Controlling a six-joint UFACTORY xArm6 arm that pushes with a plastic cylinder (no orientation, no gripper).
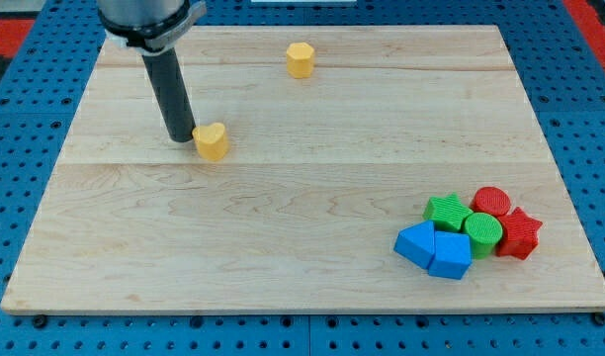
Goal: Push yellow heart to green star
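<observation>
The yellow heart [213, 141] lies on the wooden board at the upper left. My tip [179, 136] stands just left of the heart, touching or almost touching its left side. The green star [447, 212] sits at the lower right, at the top left of a tight cluster of blocks, far from the heart.
A yellow hexagon [301, 59] stands near the top centre. In the cluster with the green star are a red cylinder [492, 202], a green cylinder [483, 233], a red star [520, 233] and two blue blocks [415, 243] [450, 256]. The board's edge [302, 312] runs along the bottom.
</observation>
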